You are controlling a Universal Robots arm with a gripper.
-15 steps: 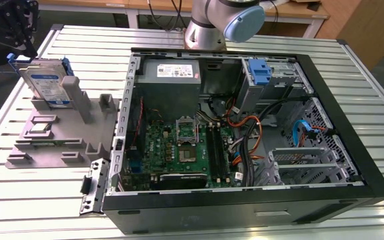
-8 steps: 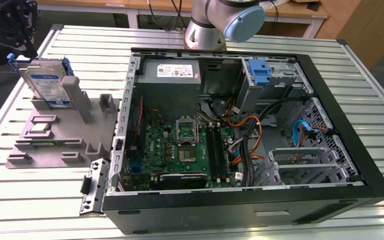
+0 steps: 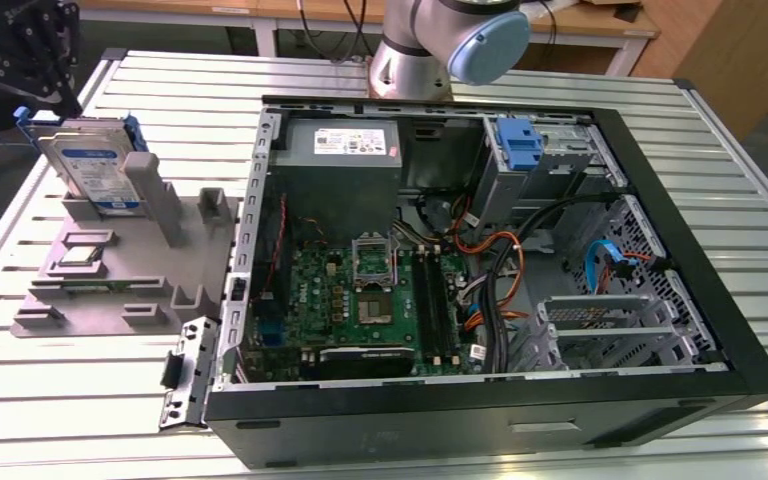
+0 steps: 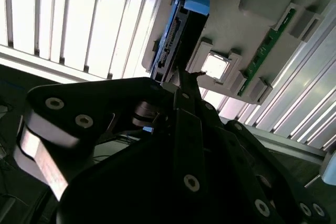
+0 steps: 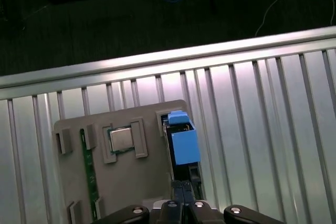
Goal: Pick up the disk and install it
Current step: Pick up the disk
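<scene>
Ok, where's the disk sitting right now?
On the exterior view's left, the disk stands on edge in the grey holder, beside the open computer case.

Slatted table [image 3: 704,150]: computer case [image 3: 424,425], seemingly plastic holder [image 3: 97,290]

Bright overhead light; strong glare on table slats [image 4: 63,19].

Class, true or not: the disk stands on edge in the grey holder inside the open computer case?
Wrong place. The exterior view shows the disk on edge in the grey holder, but the holder sits on the table beside the computer case, not inside it.
</scene>
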